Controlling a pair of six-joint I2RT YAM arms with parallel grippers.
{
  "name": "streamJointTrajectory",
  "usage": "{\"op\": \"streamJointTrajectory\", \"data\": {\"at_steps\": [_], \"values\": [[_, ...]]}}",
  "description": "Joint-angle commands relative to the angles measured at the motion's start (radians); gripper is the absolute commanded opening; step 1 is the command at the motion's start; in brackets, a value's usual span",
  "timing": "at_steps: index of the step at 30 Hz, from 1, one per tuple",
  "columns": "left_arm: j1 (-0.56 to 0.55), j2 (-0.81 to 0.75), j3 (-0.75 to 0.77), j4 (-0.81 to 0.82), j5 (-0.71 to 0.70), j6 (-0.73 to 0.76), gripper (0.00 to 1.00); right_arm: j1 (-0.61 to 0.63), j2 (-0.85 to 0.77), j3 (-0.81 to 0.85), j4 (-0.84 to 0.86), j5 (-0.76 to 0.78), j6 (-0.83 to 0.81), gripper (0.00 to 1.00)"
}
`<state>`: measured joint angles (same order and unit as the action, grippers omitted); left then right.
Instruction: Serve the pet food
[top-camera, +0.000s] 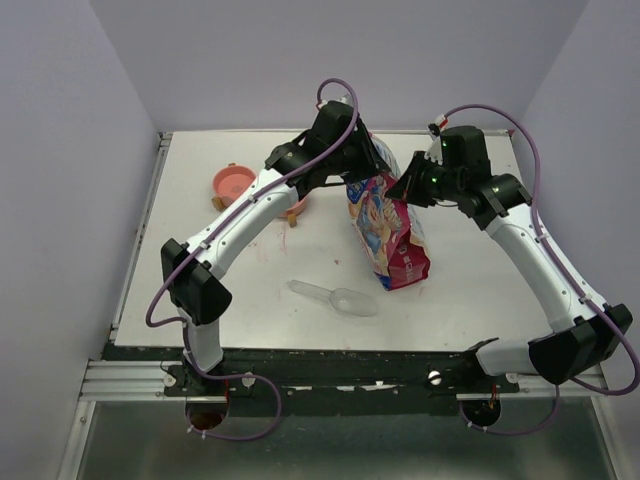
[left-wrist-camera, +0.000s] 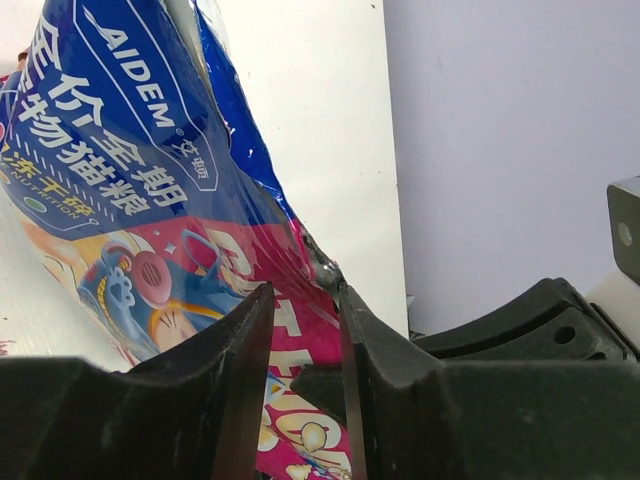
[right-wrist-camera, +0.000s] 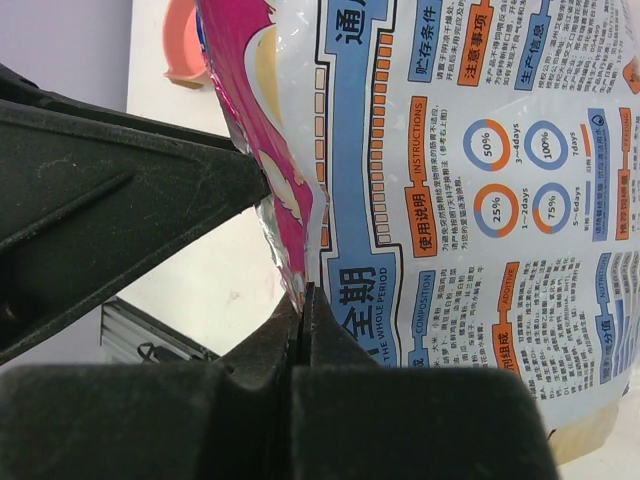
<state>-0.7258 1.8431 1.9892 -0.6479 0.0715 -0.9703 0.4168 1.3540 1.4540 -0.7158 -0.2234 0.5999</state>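
The glossy pink and blue pet food bag (top-camera: 388, 228) stands tilted at mid table. My right gripper (top-camera: 404, 189) is shut on the bag's torn top edge; in the right wrist view its jaws (right-wrist-camera: 303, 295) are pressed together on the foil edge of the bag (right-wrist-camera: 480, 200). My left gripper (top-camera: 367, 166) is at the bag's upper left. In the left wrist view its jaws (left-wrist-camera: 302, 292) stand apart, with the bag (left-wrist-camera: 130, 150) showing in the gap and its crumpled corner at the right fingertip (left-wrist-camera: 345, 300). No kibble shows. A clear plastic scoop (top-camera: 336, 297) lies in front of the bag.
A pink bowl (top-camera: 234, 182) sits at the back left and also shows in the right wrist view (right-wrist-camera: 185, 45). A second orange-brown bowl (top-camera: 296, 209) is partly hidden under my left arm. A raised rail runs along the table's front edge.
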Motion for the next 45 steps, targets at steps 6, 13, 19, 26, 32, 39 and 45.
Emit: {"op": "streamJointTrajectory", "data": {"at_steps": [6,13,19,26,32,39,45], "values": [[0.012,0.021,0.011,0.013,0.05,0.087,0.24,0.013,0.019,0.104,-0.051,-0.061,-0.048,0.18],[0.014,0.001,-0.012,0.016,0.077,0.15,0.1,0.013,0.138,0.281,-0.198,0.057,-0.117,0.32],[0.017,0.005,-0.007,0.028,0.103,0.153,0.05,0.013,0.224,0.426,-0.27,0.165,-0.167,0.37],[0.017,0.025,0.008,0.037,0.125,0.131,0.03,0.011,0.283,0.499,-0.301,0.267,-0.239,0.38],[0.019,0.039,0.036,0.03,0.145,0.11,0.04,0.013,0.29,0.522,-0.301,0.332,-0.288,0.37],[0.019,0.036,0.037,0.033,0.162,0.085,0.1,0.01,0.237,0.473,-0.257,0.3,-0.255,0.41],[0.02,0.041,0.04,0.044,0.175,0.055,0.16,-0.013,0.212,0.442,-0.251,0.268,-0.261,0.41]]}}
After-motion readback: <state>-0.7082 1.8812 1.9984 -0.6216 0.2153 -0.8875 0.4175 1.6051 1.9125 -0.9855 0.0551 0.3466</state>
